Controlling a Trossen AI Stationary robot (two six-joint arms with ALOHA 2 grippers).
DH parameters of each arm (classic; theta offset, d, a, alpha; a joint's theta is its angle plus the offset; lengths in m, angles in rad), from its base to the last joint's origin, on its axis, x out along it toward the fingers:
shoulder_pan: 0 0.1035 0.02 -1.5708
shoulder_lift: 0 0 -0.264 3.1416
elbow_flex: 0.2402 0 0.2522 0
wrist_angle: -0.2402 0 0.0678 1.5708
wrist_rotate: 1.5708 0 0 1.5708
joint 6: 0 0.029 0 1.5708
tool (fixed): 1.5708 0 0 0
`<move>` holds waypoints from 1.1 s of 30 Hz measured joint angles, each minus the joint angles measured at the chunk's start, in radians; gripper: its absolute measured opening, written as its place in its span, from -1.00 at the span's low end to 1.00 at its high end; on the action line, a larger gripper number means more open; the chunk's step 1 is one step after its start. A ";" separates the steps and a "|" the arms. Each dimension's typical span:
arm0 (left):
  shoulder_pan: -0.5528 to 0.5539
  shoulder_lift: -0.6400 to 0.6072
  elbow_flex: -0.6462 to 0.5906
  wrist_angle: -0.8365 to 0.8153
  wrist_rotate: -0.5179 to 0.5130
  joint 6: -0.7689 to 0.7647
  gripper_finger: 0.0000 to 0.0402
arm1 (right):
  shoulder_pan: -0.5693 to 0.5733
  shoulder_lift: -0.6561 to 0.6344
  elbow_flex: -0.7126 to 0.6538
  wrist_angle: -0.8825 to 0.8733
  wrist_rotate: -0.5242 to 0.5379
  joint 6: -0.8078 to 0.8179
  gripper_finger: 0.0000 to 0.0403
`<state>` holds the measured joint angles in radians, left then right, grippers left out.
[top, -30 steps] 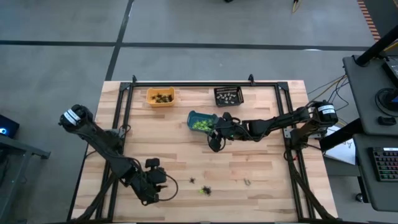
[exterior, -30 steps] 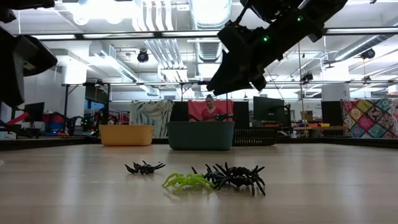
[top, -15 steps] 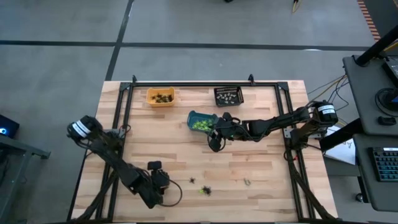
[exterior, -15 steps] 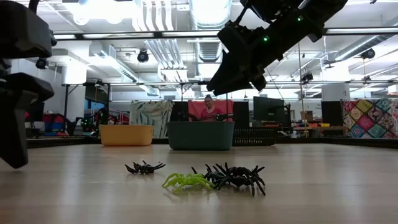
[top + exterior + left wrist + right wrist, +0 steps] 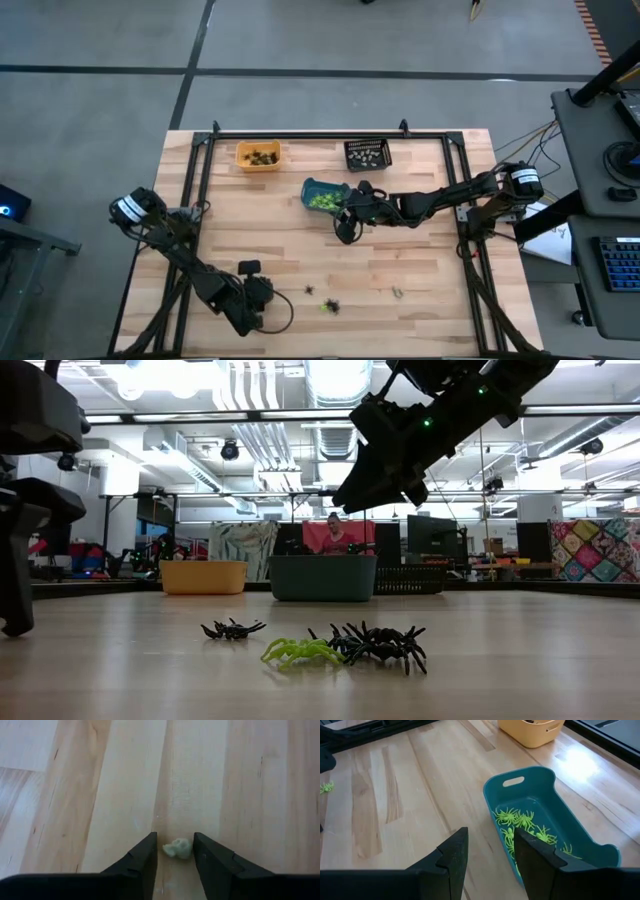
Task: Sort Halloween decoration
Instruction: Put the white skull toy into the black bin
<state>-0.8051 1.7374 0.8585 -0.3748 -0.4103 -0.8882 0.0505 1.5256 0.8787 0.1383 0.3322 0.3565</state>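
Pale wood planks are forming the table [image 5: 420, 260], and at its near left edge the left gripper [image 5: 174, 854] is pointing down at a slant, its two dark fingers [image 5: 142, 857] standing apart on either side of a small pale grey-white trinket [image 5: 178, 848] that is lying on the boards between them; whether the fingers are touching it cannot be told. The trinket is too lumpy and small to show a long axis. Further right along the near part of the table, a small black spider [image 5: 232, 628] is lying with its body stretched left to right in the low view, and just right of it a lime green spider [image 5: 298, 651] is resting against a larger black spider [image 5: 380, 643], both likewise lying long left to right, legs spread on the wood. Well to the right of these, another pale trinket [image 5: 397, 293] is sitting alone; its direction is too small to tell. Toward the middle of the table the right gripper [image 5: 489, 851] is hanging above the wood just beside the teal bin [image 5: 547, 782], its fingers parted with nothing between them. The teal bin is holding a heap of lime green spiders [image 5: 522, 822]. At the far edge the orange bin [image 5: 258, 155] is holding dark pieces and, to its right, the black bin [image 5: 367, 154] is holding pale ones. Beyond the table a person [image 5: 336, 532] is sitting in the room.
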 joint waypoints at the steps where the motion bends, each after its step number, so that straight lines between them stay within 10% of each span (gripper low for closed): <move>1: 0.000 0.000 0.000 -0.001 0.000 -0.003 -0.49 | 0.000 0.000 0.000 0.000 0.000 0.000 -0.26; 18: 0.001 0.000 0.038 -0.018 -0.004 0.028 -0.68 | 0.004 -0.028 0.000 0.000 0.000 -0.028 -0.26; 33: 0.051 -0.021 0.200 -0.009 -0.331 0.397 -0.68 | 0.137 -0.141 0.000 0.035 0.000 -0.216 -0.26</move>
<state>-0.7539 1.7161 1.0585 -0.3834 -0.7410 -0.4910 0.1871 1.3849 0.8787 0.1735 0.3325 0.1409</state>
